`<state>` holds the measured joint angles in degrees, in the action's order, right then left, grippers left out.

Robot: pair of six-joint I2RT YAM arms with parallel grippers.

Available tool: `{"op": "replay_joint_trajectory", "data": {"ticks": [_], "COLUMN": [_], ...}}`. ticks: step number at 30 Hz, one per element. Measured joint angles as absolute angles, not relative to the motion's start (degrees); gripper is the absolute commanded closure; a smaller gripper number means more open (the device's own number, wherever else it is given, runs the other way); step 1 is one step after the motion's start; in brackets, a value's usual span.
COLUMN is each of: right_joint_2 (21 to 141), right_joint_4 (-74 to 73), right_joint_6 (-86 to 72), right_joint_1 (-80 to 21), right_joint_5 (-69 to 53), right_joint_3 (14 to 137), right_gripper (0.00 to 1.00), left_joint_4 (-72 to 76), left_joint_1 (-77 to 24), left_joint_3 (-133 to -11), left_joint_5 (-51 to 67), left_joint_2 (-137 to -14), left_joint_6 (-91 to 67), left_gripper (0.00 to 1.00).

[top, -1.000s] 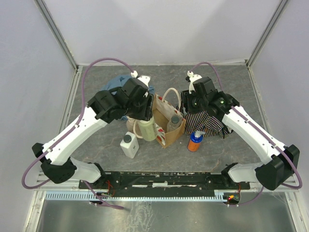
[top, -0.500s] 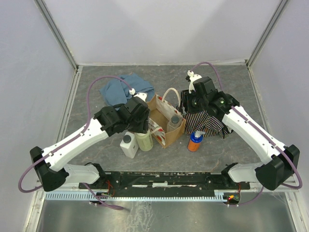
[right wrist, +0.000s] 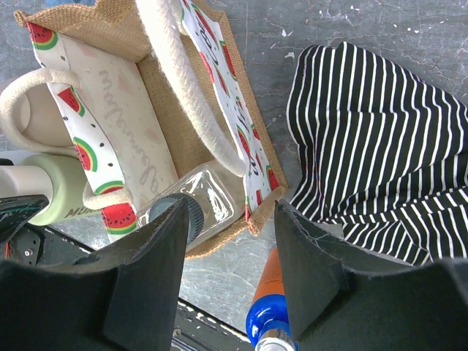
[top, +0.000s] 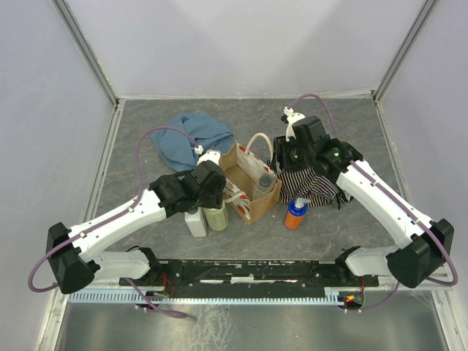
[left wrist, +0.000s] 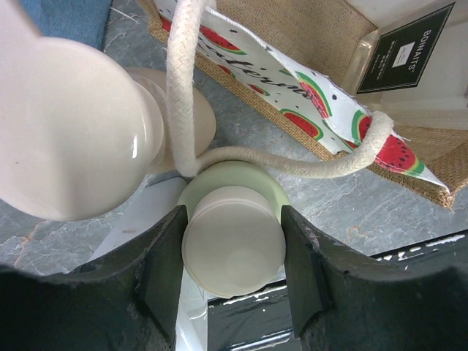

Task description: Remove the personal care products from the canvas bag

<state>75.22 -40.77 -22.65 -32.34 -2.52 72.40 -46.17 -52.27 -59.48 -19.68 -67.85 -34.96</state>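
Observation:
The canvas bag (top: 245, 206) stands open mid-table, watermelon print on its side (left wrist: 292, 80). A clear squarish bottle with a grey cap (top: 264, 180) lies inside it (right wrist: 208, 201). My left gripper (top: 208, 186) is open around the cream cap of the beige bottle (left wrist: 232, 241), which stands on the table (top: 216, 218) left of the bag beside a white bottle (top: 195, 222). A rope handle (left wrist: 183, 88) drapes against the beige bottle. The blue-and-orange bottle (top: 295, 213) stands right of the bag. My right gripper (right wrist: 230, 212) is open and empty above the bag's right corner (top: 289, 157).
A blue cloth (top: 194, 131) lies behind the bag on the left. A black-and-white striped cloth (top: 318, 183) lies right of the bag, under my right arm (right wrist: 380, 146). A black rail (top: 248, 274) runs along the near table edge.

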Motion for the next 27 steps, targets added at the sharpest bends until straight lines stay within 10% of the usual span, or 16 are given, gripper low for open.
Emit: {"op": "replay_joint_trajectory", "data": {"ticks": [27], "right_joint_2": [75.2], "right_joint_4": [-41.2], "right_joint_6": [-22.7], "right_joint_1": [-32.3], "right_joint_5": [0.6], "right_joint_3": [72.4], "right_gripper": [0.4], "left_joint_4": [-38.7], "left_joint_1": [-59.2], "left_joint_3": [-76.2], "left_joint_5": [-20.4], "left_joint_2": [-81.3], "left_joint_6": [-34.5], "left_gripper": [0.33]}}
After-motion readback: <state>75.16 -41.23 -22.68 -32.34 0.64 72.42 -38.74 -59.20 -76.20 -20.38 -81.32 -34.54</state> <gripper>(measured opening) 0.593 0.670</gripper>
